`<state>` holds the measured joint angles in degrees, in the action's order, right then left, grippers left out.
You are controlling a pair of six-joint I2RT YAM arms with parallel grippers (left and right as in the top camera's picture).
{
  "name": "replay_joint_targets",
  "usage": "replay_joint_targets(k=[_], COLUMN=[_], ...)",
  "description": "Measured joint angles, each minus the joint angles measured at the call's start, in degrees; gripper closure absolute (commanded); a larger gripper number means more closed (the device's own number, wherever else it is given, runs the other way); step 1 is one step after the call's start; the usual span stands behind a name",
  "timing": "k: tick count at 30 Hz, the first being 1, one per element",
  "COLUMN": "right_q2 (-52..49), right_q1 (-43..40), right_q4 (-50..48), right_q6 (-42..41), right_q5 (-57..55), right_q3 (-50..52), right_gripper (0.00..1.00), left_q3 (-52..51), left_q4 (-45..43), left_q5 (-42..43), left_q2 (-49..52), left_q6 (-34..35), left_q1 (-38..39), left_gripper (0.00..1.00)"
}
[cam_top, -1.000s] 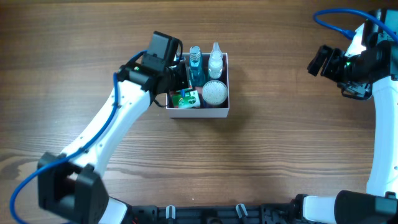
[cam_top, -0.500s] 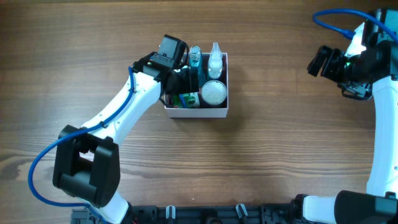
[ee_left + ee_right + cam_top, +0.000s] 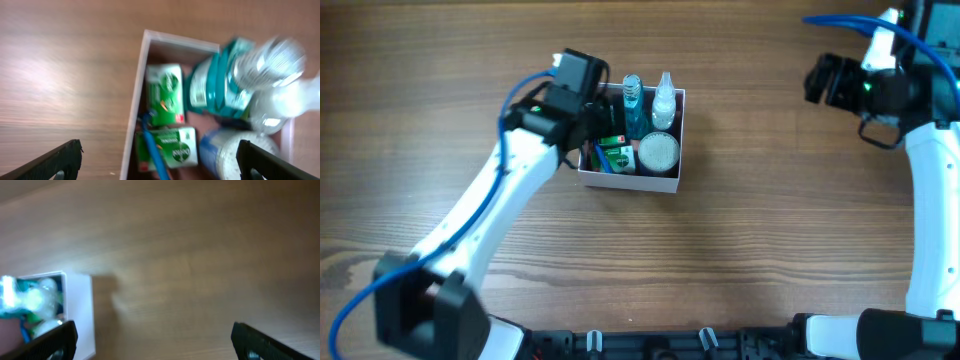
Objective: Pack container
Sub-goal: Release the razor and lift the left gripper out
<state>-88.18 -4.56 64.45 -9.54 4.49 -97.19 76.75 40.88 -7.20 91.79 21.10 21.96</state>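
The container (image 3: 628,181), a white-walled box with a pink inside, stands left of the table's middle. It holds a teal bottle (image 3: 633,105), a clear bottle (image 3: 664,100), a white-lidded jar (image 3: 658,151), two green-and-white boxes (image 3: 619,157) and a blue stick (image 3: 602,158). My left gripper (image 3: 597,128) hovers open over its left side. In the left wrist view the left gripper (image 3: 162,162) straddles the container wall (image 3: 135,115), the boxes (image 3: 165,100) and the stick (image 3: 152,145), and touches none of them. My right gripper (image 3: 817,80) hangs open and empty at the far right.
Bare wooden tabletop surrounds the container. In the right wrist view the right gripper (image 3: 160,342) is over bare wood, with the container's white wall (image 3: 80,310) at the left edge. The right arm's blue cable (image 3: 840,25) loops at the top right.
My left gripper has opened and drawn back above the container's left side, and the blue stick now lies inside. The container sits slightly further left. The right arm has shifted a little left.
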Motion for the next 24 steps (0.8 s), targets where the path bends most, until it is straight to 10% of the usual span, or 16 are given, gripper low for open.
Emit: replay_joint_targets(k=[24], right_q2=[-10.2], right_q1=[7.8], right_q4=[-21.2], right_q6=[4.3], right_q5=[-3.9], right_q3=[0.3], right_gripper=[0.00], left_q3=[0.0], left_q4=[-1.9], left_q5=[-3.9], left_q2=[-5.1], left_q6=[-4.6], left_q1=[-19.8], left_gripper=[0.00])
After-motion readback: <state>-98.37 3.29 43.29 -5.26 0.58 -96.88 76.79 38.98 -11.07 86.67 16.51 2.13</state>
